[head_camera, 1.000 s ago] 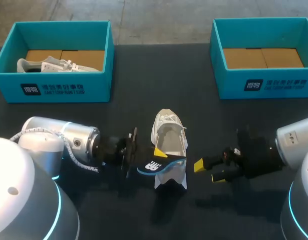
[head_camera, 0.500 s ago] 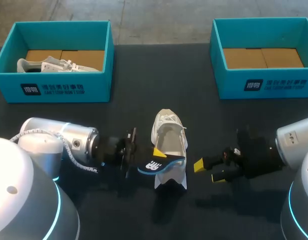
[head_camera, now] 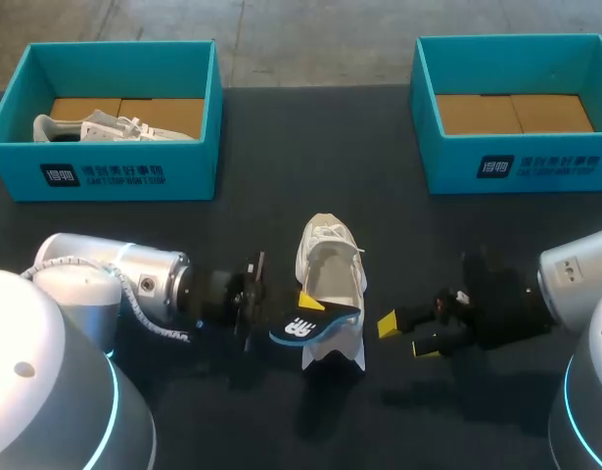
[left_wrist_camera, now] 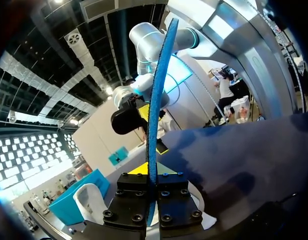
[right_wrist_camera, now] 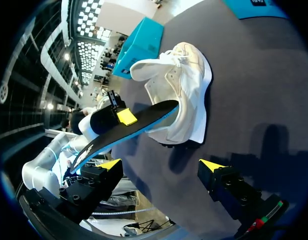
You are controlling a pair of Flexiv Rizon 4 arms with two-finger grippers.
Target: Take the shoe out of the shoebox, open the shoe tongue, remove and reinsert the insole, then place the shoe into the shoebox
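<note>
A white shoe (head_camera: 330, 269) lies on the dark table between my two arms, its opening up. My left gripper (head_camera: 308, 300) is shut on a black insole with a blue underside (head_camera: 315, 323), held over the shoe's heel end. In the left wrist view the insole (left_wrist_camera: 155, 110) stands edge-on between the fingers of the left gripper (left_wrist_camera: 152, 172), with the shoe (left_wrist_camera: 91, 202) below and beside it. My right gripper (head_camera: 408, 336) stands open just right of the shoe, holding nothing. From the right wrist the shoe (right_wrist_camera: 183, 95) and insole (right_wrist_camera: 128, 131) lie ahead of the right gripper (right_wrist_camera: 161, 165).
A teal shoebox (head_camera: 105, 176) at the back left holds another white shoe (head_camera: 100, 127). A second teal shoebox (head_camera: 516, 162) at the back right shows only its cardboard floor. Bare dark table (head_camera: 310, 166) lies between the boxes.
The left arm's wrist has hardly moved. The insole, the shoe and the right gripper keep their places.
</note>
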